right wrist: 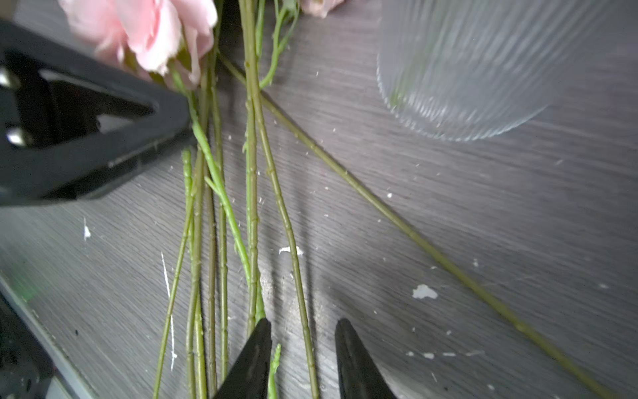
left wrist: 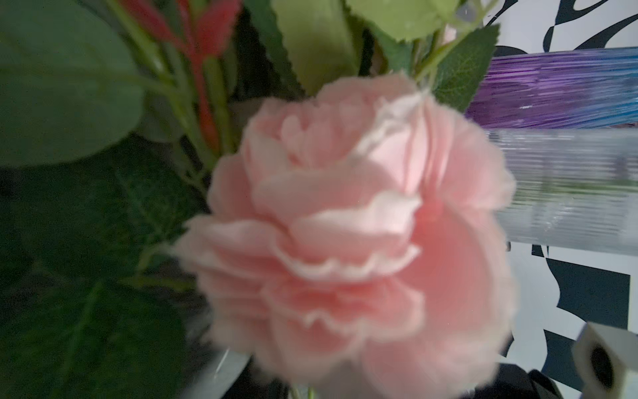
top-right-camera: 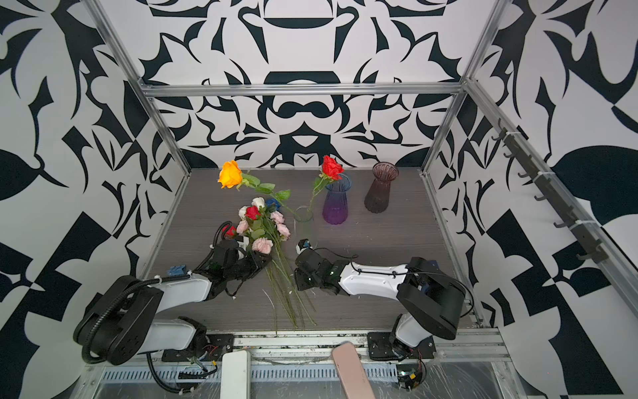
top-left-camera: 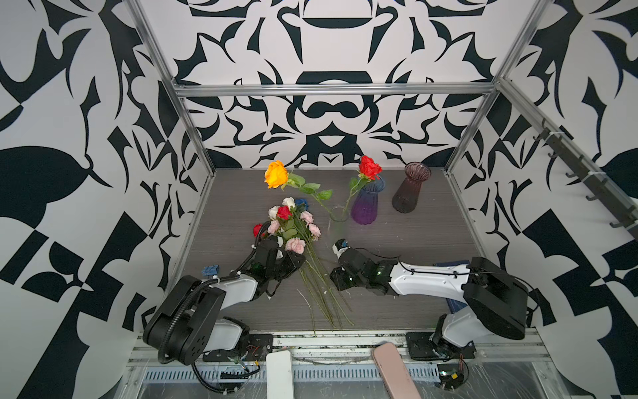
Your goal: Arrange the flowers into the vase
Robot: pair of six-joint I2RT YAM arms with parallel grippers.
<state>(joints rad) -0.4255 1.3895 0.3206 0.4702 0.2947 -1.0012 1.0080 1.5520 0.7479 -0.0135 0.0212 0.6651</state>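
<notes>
Fingers [right wrist: 252,362] of right gripper [right wrist: 303,323] stand apart astride one stem [right wrist: 293,248]; for left gripper [top-left-camera: 295,262] I cannot tell; three vases [top-left-camera: 366,207].

The left arm [top-left-camera: 238,286] stood folded over its base at the near left, forearm reaching forward and inward, and the left gripper [top-left-camera: 298,261] pointed toward the middle. One black finger [right wrist: 69,172] of it showed in the right wrist view, but whether its jaws were parted or closed could not be told. The right arm [top-left-camera: 428,279] lay low and nearly level, stretched from the near right toward the middle, and the right gripper [right wrist: 303,345] faced the left one, near it but apart, its two fingertips plainly spread with a gap between them, clamping nothing.
</notes>
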